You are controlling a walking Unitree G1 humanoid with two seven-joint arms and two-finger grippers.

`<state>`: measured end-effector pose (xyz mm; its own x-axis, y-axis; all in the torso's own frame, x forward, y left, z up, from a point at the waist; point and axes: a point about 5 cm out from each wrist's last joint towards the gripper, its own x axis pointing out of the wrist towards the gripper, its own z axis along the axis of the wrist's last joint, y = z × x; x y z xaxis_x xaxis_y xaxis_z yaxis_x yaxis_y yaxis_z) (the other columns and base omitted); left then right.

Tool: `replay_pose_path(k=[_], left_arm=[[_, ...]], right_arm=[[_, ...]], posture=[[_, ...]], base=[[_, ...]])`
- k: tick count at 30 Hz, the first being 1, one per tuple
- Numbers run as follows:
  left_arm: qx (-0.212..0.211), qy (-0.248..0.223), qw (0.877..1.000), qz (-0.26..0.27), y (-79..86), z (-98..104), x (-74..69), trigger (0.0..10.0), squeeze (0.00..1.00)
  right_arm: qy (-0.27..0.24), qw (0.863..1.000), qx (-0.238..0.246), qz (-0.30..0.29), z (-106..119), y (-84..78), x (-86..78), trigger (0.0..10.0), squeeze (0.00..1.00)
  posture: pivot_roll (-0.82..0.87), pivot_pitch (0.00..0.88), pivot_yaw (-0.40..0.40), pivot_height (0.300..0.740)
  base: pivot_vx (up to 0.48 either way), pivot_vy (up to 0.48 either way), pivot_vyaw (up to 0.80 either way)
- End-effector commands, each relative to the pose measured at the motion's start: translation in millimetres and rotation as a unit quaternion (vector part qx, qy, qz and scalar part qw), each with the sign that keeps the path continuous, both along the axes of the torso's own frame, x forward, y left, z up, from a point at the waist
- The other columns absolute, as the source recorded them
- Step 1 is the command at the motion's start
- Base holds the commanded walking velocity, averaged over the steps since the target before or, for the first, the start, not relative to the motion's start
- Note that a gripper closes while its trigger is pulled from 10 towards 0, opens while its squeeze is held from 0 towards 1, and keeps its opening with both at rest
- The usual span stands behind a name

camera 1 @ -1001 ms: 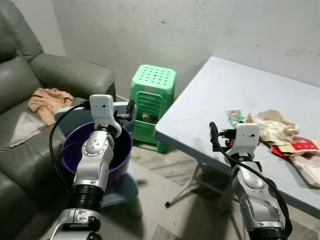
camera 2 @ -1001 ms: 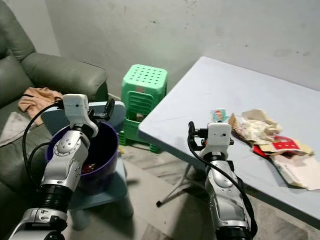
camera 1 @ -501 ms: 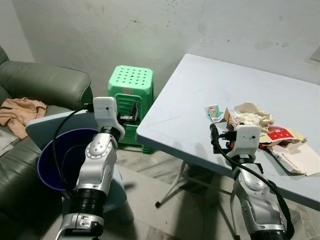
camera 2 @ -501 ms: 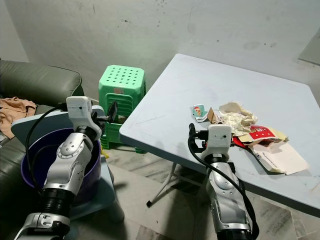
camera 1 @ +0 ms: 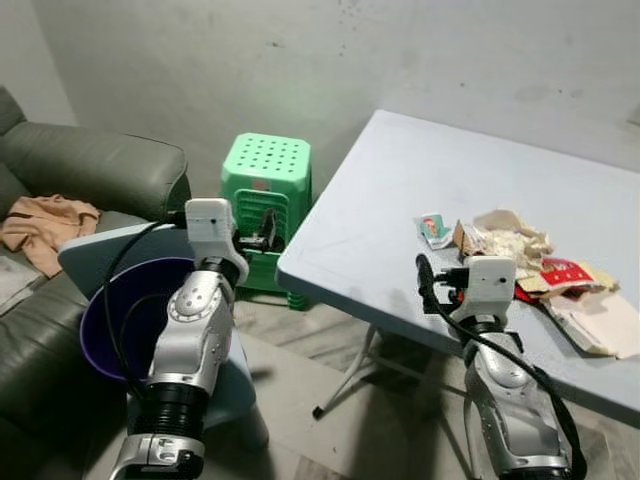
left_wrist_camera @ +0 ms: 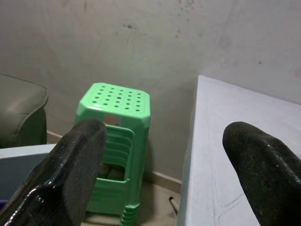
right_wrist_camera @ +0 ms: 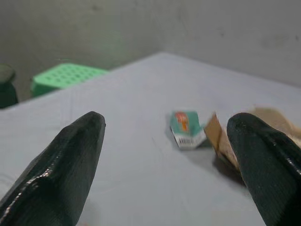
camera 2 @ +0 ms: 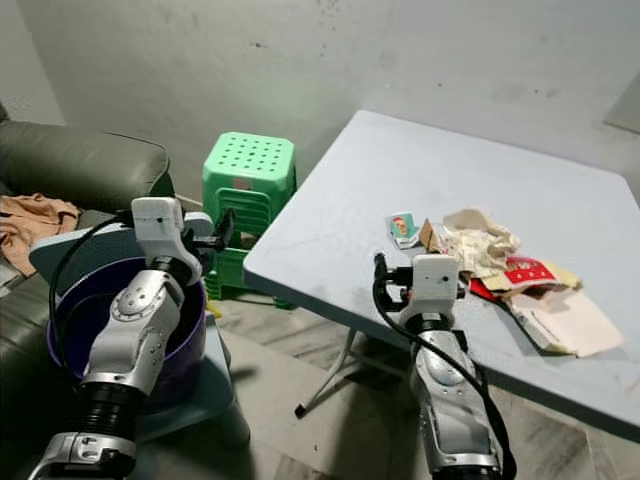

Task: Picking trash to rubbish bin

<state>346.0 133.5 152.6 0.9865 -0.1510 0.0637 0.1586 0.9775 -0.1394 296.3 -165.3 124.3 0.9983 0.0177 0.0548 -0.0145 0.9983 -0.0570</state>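
Crumpled paper trash (camera 1: 512,238) lies on the light blue-grey table (camera 1: 390,200), with a small green packet (camera 1: 433,229) at its left side and a red wrapper (camera 1: 566,272) beside it. The purple rubbish bin (camera 1: 112,318) stands low on my left, in front of the sofa. My left gripper (camera 1: 267,230) is open and empty, held above the bin's far rim and pointing at the green stool. My right gripper (camera 1: 425,282) is open and empty over the table's near edge, short of the green packet (right_wrist_camera: 187,129).
A green plastic stool (camera 1: 267,172) stands between the bin and the table. A grey sofa (camera 1: 95,165) with a peach cloth (camera 1: 45,222) is on the left. The backrest of the blue-grey chair under the bin is behind it. Folding table legs (camera 1: 350,375) stand on the floor ahead.
The whole view has swung from the bin and sofa toward the table and then settled, so the camera moved. Both arms have shifted a little at the same height, fingers open.
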Motion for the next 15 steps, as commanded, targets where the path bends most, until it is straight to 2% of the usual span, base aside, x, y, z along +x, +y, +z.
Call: replay_pose_path(k=[1, 14, 15], left_arm=[[-0.003, -0.003, 1.000, -0.015, -5.6, 2.7, -1.2, 10.0, 0.00], [-0.010, 0.000, 1.000, -0.016, -5.8, 3.3, -2.0, 10.0, 0.00], [0.000, -0.001, 1.000, -0.015, -6.0, 3.5, -2.0, 10.0, 0.00]], right_arm=[[-0.007, 1.000, -0.004, -0.008, 3.2, -4.4, -1.5, 10.0, 0.00], [-0.007, 1.000, -0.005, -0.006, 3.1, -4.6, -3.4, 10.0, 0.00], [-0.004, 1.000, -0.004, -0.007, 2.5, -4.8, -3.3, 10.0, 0.00]], posture=[[-0.07, 0.005, -0.075, 0.740], [-0.07, 0.011, -0.077, 0.740], [-0.07, 0.012, -0.077, 0.740]], base=[[0.000, -0.465, 0.00], [0.000, -0.465, 0.00], [0.000, 0.000, 0.00]])
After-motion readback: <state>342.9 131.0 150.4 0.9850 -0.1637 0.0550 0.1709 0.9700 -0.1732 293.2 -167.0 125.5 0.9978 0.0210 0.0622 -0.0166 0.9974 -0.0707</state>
